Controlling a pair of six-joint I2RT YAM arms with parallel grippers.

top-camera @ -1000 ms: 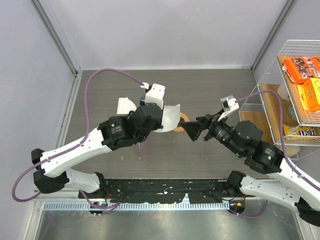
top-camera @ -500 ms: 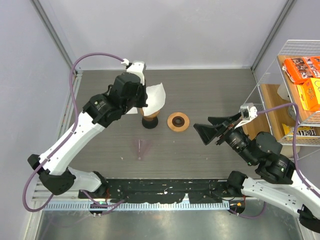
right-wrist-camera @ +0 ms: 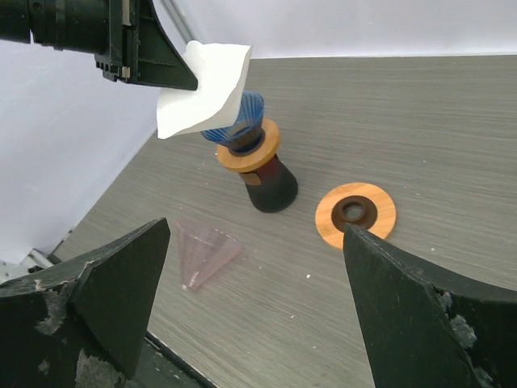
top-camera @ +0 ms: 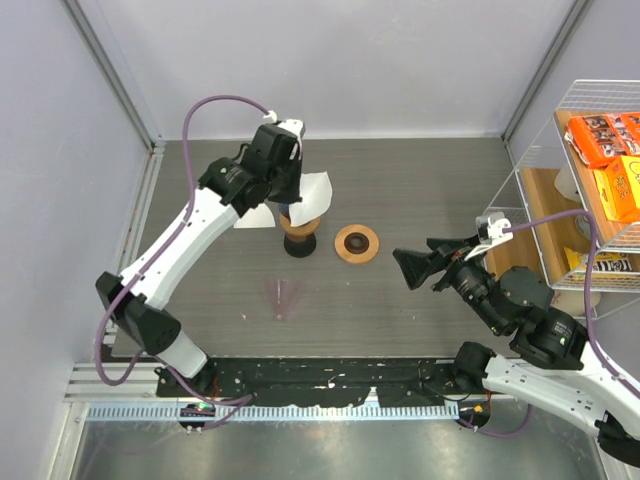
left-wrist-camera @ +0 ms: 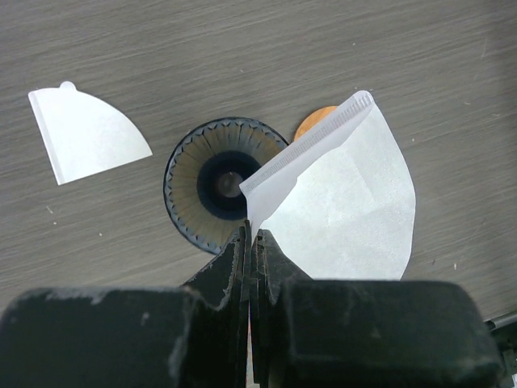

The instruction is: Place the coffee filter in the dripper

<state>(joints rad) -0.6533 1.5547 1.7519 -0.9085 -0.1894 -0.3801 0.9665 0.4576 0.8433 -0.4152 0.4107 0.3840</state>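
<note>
My left gripper (left-wrist-camera: 250,232) is shut on the lower corner of a white fan-shaped coffee filter (left-wrist-camera: 347,202). It holds the filter just above and to the right of the dark blue ribbed dripper (left-wrist-camera: 187,182). The dripper sits upright in an orange ring on a dark stand (right-wrist-camera: 271,187). In the right wrist view the filter (right-wrist-camera: 202,89) hangs over the dripper's rim (right-wrist-camera: 242,113). In the top view the filter (top-camera: 312,190) covers the dripper. My right gripper (top-camera: 425,258) is open and empty, right of the stand.
A second white filter (left-wrist-camera: 89,141) lies flat left of the dripper. A pale pink cone (right-wrist-camera: 202,250) lies on its side near the front. A flat orange ring (top-camera: 357,243) lies right of the stand. A wire rack with snack boxes (top-camera: 600,150) stands at the far right.
My left arm has carried the filter back and left, to just over the dripper. My right gripper has drawn back to the right, away from the orange ring, still open.
</note>
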